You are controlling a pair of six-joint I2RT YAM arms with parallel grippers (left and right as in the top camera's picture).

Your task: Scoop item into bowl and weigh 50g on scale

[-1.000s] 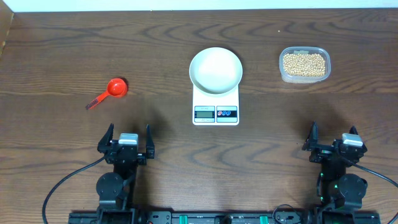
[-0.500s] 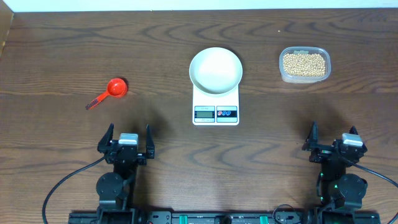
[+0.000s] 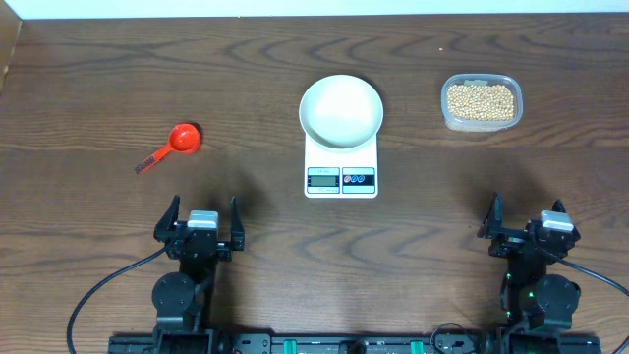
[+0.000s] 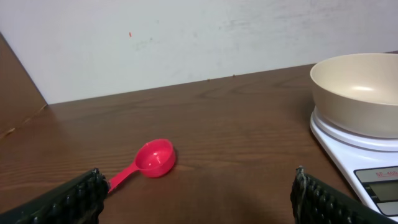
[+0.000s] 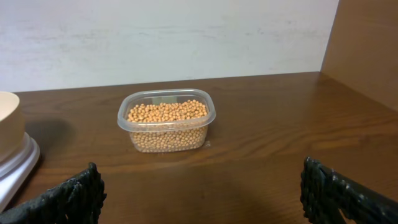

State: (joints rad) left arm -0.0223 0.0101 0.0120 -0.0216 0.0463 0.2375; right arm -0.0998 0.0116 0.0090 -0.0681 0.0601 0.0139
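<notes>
Beans (image 3: pixel 481 100) in tub (image 3: pixel 481 127), untouched.
Prob. light, roll loose; grab red scoop (image 3: pixel 183 139) by handle. Left gripper (image 3: pixel 203 218) & right gripper (image 3: pixel 528 221) spread, empty.

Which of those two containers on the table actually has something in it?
The clear plastic tub on the right, filled with tan beans. The white bowl sitting on the scale is empty.

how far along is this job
Done: the bowl sits on the scale. In hand: nothing, the left gripper and right gripper stand open and empty. Left: the red scoop lies untouched, the beans sit in the clear tub, the bowl is empty.
</notes>
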